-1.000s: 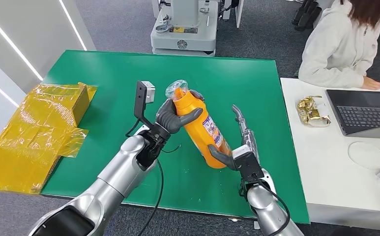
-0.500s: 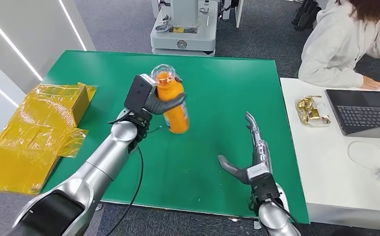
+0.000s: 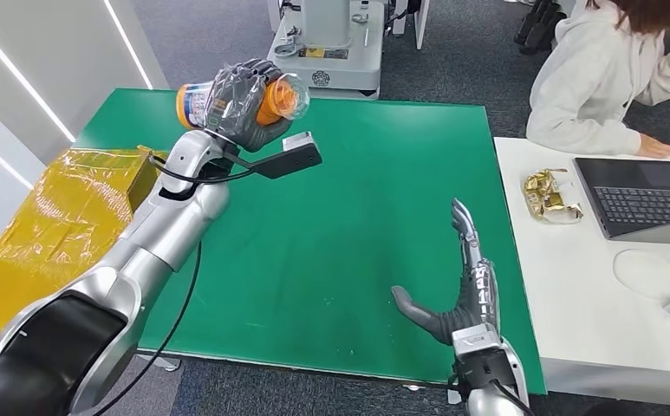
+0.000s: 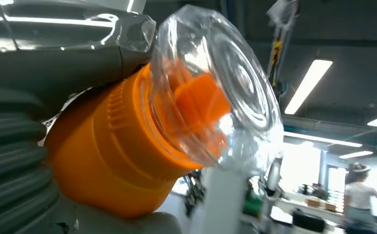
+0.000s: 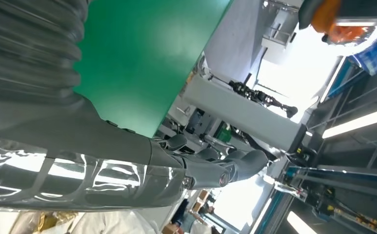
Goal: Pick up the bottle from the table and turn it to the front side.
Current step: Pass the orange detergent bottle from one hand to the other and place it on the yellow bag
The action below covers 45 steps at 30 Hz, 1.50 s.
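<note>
Left robot hand (image 3: 243, 106) now grips the orange bottle (image 3: 194, 102) sideways, raised high over the green counter (image 3: 366, 217); right robot hand (image 3: 458, 299) has released, fingers spread; turning appears underway

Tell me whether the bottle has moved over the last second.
Yes. The bottle, gripped by the left hand, went from mid-table up toward the green table's far left corner, now lying sideways.

bottle (image 3: 243, 100) | orange, clear cap, label | lying sideways, held aloft over table's far-left corner
</note>
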### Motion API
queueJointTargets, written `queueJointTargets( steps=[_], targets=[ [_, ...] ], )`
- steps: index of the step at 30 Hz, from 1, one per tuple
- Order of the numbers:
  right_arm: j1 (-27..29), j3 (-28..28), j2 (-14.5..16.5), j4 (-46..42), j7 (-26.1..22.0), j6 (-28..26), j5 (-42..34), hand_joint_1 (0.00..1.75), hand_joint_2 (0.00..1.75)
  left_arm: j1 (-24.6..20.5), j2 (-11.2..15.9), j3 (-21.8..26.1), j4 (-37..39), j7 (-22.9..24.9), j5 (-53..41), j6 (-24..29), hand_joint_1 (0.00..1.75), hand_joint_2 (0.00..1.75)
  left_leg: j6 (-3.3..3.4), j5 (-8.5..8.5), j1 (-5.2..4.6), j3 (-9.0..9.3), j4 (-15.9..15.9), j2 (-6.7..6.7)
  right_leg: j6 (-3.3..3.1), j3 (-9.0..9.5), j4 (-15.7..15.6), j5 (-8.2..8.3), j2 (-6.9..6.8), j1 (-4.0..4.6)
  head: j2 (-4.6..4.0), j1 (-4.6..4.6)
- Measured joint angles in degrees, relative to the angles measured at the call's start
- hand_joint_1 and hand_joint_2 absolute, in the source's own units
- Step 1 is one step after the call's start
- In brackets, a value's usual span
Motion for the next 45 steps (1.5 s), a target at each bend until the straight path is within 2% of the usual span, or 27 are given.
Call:
queueJointTargets(
  steps=[7,13,17,23,28,36,41,45],
  targets=[
    [2.99,-2.59,-0.01,-3.52,-1.27,-0.78,-0.57,0.0,1.75,-2.14,2.59,-3.79,4.82,7.07,-18.99,3.2,1.75,1.75,0.0,0.0,0.0,0.0,-0.01,0.03,-0.01,-0.02,0.0,0.0,0.04,0.0,0.0,0.0],
    [4.89,-4.18,-0.27,-5.91,-1.64,-1.15,-1.15,0.0,1.75,-2.19,5.12,-5.27,6.61,9.1,-24.28,1.54,1.75,1.75,-0.01,0.0,0.01,0.0,-0.03,0.06,-0.01,-0.02,0.01,-0.01,0.06,0.0,0.0,0.01],
    [7.07,-5.63,-0.97,-7.78,-2.34,-1.58,-1.82,0.0,1.75,-1.49,8.25,-5.67,6.92,10.76,-27.13,-0.26,1.75,1.75,-0.02,-0.01,0.0,0.02,-0.05,0.18,-0.01,-0.04,0.01,-0.01,0.17,0.0,0.0,0.0],
    [11.52,-8.85,-1.11,-11.51,-2.46,-1.08,-0.89,0.0,1.75,3.58,12.94,-5.1,5.38,14.81,-31.72,-2.46,1.75,1.75,-0.02,-0.02,0.01,0.01,-0.09,0.13,-0.02,-0.06,0.0,-0.04,0.14,0.01,0.0,0.0],
    [13.62,-11.02,-0.9,-13.51,-2.32,-0.57,0.04,0.0,1.75,7.36,14.8,-3.49,2.92,16.81,-32.17,-4.8,1.75,1.75,-0.02,-0.02,0.0,-0.02,-0.08,0.1,-0.01,-0.05,0.0,-0.05,0.09,0.0,0.0,0.01],
    [15.02,-13.4,0.86,-14.6,-1.69,0.03,2.15,0.0,1.75,14.42,18.94,-1.75,-4.23,24.3,-32.21,-9.59,1.75,1.75,-0.02,-0.03,0.01,0.0,-0.08,0.17,-0.01,-0.07,0.0,-0.04,0.16,0.0,0.0,-0.01],
    [15.11,-14.35,1.96,-14.87,-0.92,0.02,3.0,0.0,1.75,17.15,21.34,-1.38,-6.78,24.26,-32.22,-11.91,1.75,1.75,-0.02,-0.03,0.02,-0.01,-0.09,0.16,-0.01,-0.08,0.0,-0.05,0.14,0.01,0.0,0.0],
    [15.23,-14.98,2.72,-15.48,-0.43,0.22,3.45,0.0,1.75,17.58,21.71,-0.38,-6.88,22.94,-32.23,-13.37,1.75,1.75,-0.02,-0.02,0.01,-0.01,-0.08,0.14,-0.01,-0.07,-0.01,-0.05,0.12,0.01,0.0,0.01]
  ],
)
